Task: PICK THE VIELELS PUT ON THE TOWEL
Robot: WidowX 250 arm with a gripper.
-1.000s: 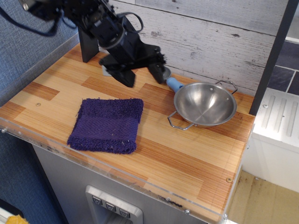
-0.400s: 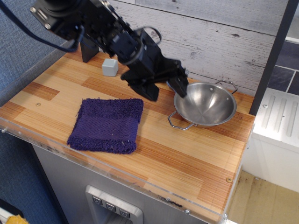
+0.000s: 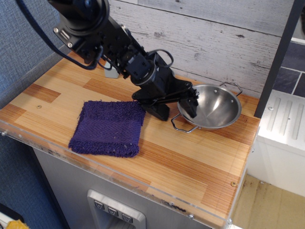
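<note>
I see the wooden counter point(image 3: 200, 157) beneath my gripper point(image 3: 177, 108); the purple terry towel point(image 3: 109, 126) lies flat to its left; the steel two-handled bowl point(image 3: 215, 106) sits at its right, near rim between the spread fingers point(image 3: 188, 108); jaws apart, nothing clamped.

The vielels point(image 3: 217, 106), a shiny steel bowl with two wire loop handles, sits upright right of centre. The towel point(image 3: 109, 127), dark purple-blue terry, lies flat at lower left, well apart.
</note>
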